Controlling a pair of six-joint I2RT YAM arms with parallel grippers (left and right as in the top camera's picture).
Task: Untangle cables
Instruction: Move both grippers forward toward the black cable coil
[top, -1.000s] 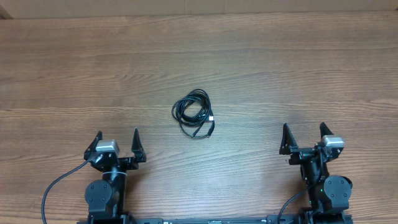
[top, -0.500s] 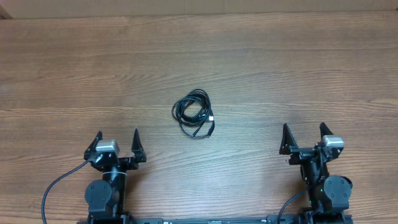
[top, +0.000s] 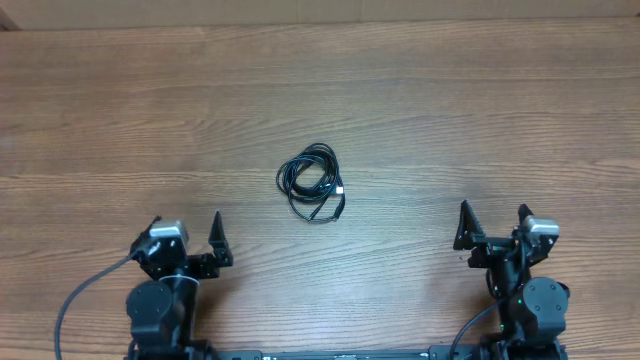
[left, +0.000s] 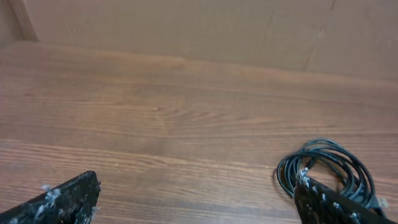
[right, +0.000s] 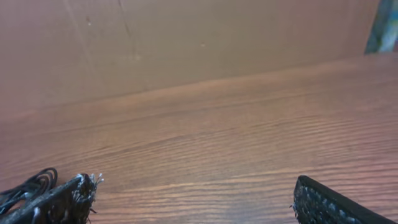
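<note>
The cables (top: 312, 183) lie as one small coil of thin black cord near the middle of the wooden table (top: 450, 100), with a small plug at the coil's right side. My left gripper (top: 186, 220) stands open at the near left, well short of the coil. In the left wrist view the gripper (left: 198, 180) holds nothing, and the cables (left: 285, 174) lie ahead, partly behind the right finger (left: 329, 202). My right gripper (top: 491, 210) is open at the near right. The right wrist view shows it (right: 193, 183) empty, with the cables (right: 31, 183) at the far lower left.
A plain brown wall (left: 186, 31) runs along the table's far edge. A thick black arm cable (top: 85, 300) loops beside the left arm's base at the near edge.
The left arm has shifted a little, and so has the right arm. The coil has not moved.
</note>
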